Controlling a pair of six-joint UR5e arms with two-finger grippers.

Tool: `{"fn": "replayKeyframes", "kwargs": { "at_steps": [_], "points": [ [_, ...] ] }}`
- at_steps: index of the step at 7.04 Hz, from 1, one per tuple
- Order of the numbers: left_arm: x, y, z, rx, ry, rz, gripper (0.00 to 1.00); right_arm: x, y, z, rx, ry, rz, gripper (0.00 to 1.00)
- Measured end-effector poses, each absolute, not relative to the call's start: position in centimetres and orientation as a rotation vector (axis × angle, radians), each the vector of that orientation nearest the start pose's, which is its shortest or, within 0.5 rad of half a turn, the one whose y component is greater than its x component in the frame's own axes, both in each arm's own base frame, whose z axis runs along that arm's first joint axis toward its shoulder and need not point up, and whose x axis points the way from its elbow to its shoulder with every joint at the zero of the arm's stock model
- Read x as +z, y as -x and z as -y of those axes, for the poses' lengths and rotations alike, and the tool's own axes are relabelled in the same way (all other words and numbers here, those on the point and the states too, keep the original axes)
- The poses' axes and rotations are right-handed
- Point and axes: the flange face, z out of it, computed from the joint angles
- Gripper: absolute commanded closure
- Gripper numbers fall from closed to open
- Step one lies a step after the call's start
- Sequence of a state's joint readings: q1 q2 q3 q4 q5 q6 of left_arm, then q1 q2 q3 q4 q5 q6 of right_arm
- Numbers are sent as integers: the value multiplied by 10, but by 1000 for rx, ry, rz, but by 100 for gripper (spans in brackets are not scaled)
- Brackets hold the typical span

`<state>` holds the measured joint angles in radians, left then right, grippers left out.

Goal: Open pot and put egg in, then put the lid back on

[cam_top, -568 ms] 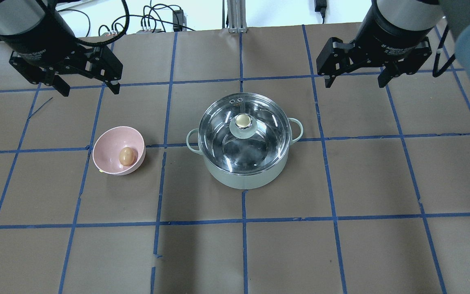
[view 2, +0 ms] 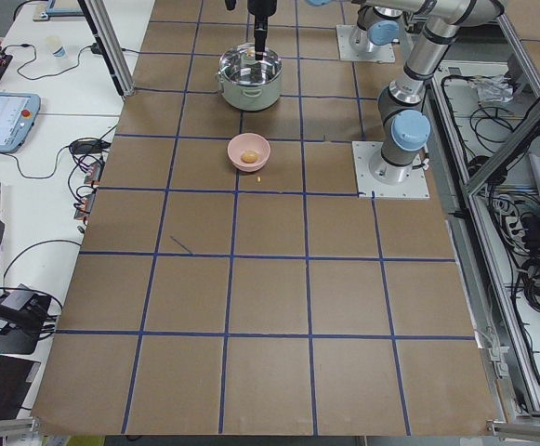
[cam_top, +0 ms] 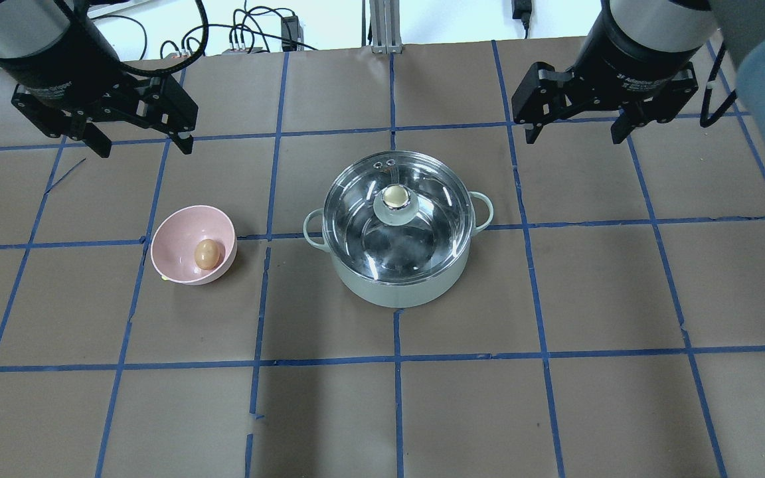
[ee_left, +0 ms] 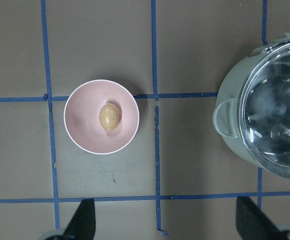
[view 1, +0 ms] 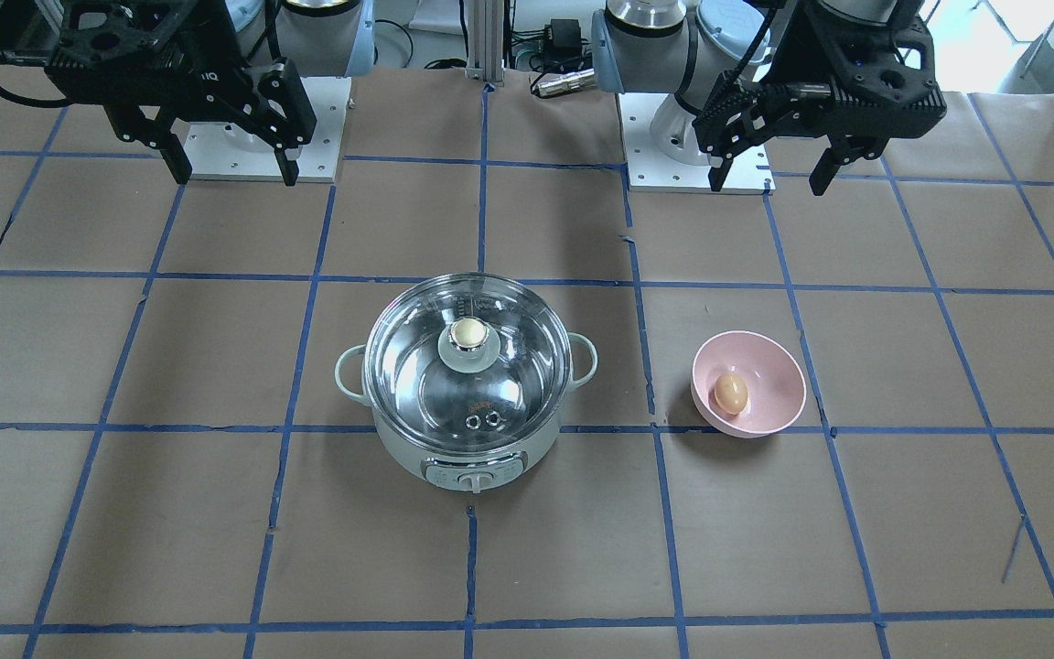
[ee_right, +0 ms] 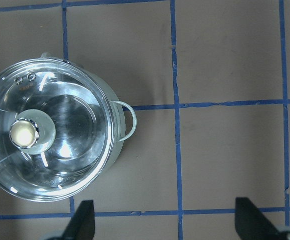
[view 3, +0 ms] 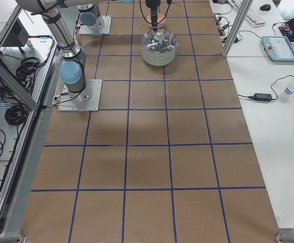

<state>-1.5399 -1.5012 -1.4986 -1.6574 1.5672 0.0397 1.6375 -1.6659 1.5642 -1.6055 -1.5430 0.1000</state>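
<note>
- Overhead exterior: the pot point(cam_top: 396, 287), pale mint-white with two small loop handles, stands near the middle of the table point(cam_top: 555, 411). The lid point(cam_top: 429, 229), clear glass with a cream-gold knob point(cam_top: 394, 196) and two metal-ringed vent holes, sits closed on it, and the shiny steel inside shows through. The egg point(cam_top: 206, 253), brown-tan and oval, lies in a pink bowl point(cam_top: 176, 226) well apart from the pot, on the robot's left. The left gripper point(cam_top: 145, 150) and the right gripper point(cam_top: 576, 139) hang above the table's far side, both with fingers spread wide and empty.
- Exterior front-facing: the pot's control dial point(view 1: 475, 478) faces this camera; the vent holes lie just above it.
- Exterior left: the bowl with the egg is nearer, the pot beyond it.
- Exterior right: the lidded pot stands in front, with the pink bowl partly hidden behind it.
- Left wrist-mounted: the egg rests at the bowl's centre, and the pot's handle shows at the right edge.
- Right wrist-mounted: the lidded pot fills the left side, with the knob off-centre in the view.
</note>
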Motion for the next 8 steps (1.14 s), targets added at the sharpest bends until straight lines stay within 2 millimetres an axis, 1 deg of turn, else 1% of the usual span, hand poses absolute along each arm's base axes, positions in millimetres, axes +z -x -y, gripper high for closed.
{"fn": "replayKeyframes", "kwargs": {
  "at_steps": [2, 3, 4, 5, 6, 7, 8],
  "points": [
    [545, 118, 466, -71, -26, -3139, 0, 540, -167, 452, -209, -53, -3094, 0],
    [534, 115, 466, -34, -53, -3141, 0, 534, -167, 453, -191, -54, -3100, 0],
    [515, 109, 467, 21, -75, -3144, 0, 521, -167, 456, -139, -53, -3108, 0],
    [497, 98, 467, 75, -86, -3149, 0, 504, -170, 461, -87, -44, -3109, 0],
    [482, 80, 469, 124, -100, -3155, 0, 495, -177, 471, -72, -36, -3096, 0],
    [466, 61, 471, 175, -110, -3164, 0, 489, -197, 486, -77, -13, -3066, 1],
    [443, 47, 475, 188, -108, -3169, 0, 486, -228, 504, -86, 35, -3042, 1]
  ]
}}
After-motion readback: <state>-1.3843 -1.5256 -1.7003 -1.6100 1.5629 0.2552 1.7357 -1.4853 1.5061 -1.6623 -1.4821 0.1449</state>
